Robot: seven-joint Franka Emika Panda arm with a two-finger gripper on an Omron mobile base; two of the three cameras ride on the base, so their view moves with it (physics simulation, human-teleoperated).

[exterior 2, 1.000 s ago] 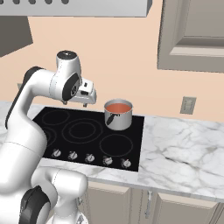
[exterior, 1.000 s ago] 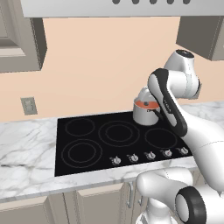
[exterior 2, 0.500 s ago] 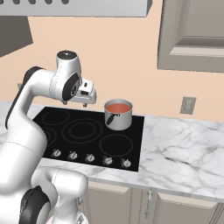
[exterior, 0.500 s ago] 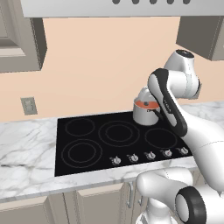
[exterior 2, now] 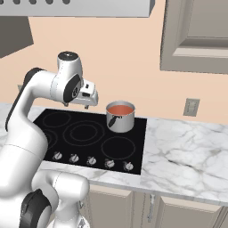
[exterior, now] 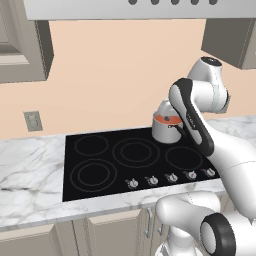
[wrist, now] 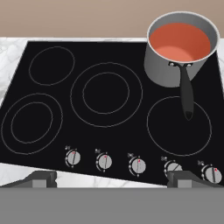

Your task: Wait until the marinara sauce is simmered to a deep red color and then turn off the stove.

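1. We see the sauce [wrist: 183,41] in a small steel saucepan [wrist: 168,70] on the back right ring of the stove [wrist: 109,131], its black handle pointing toward the front edge.
2. The sauce reads as salmon-orange, lighter in the middle, not a deep red. We judge that the simmering is not finished, so the waiting part of the task is not done.
3. Our gripper [exterior 2: 89,101] hangs in the air above the middle of the stove, well apart from the saucepan and from the knobs. From the right base camera we cannot make out the fingers clearly; in the hand camera the two dark tips [wrist: 41,177] sit far apart at the bottom corners, so we take the jaws as spread wide with nothing between them.
4. Five silver knobs [wrist: 105,162] line the front edge of the stove. The second from the right looks turned differently from the other four, but we cannot tell from these pictures which one feeds the ring under the saucepan.
5. What is left, as we judge it: watch the colour until it darkens, then bring the gripper down to the right knob and turn it off. Nothing has been switched off yet as far as we can see.
6. The marble countertop [exterior 2: 187,147] beside the stove carries nothing that concerns the task.
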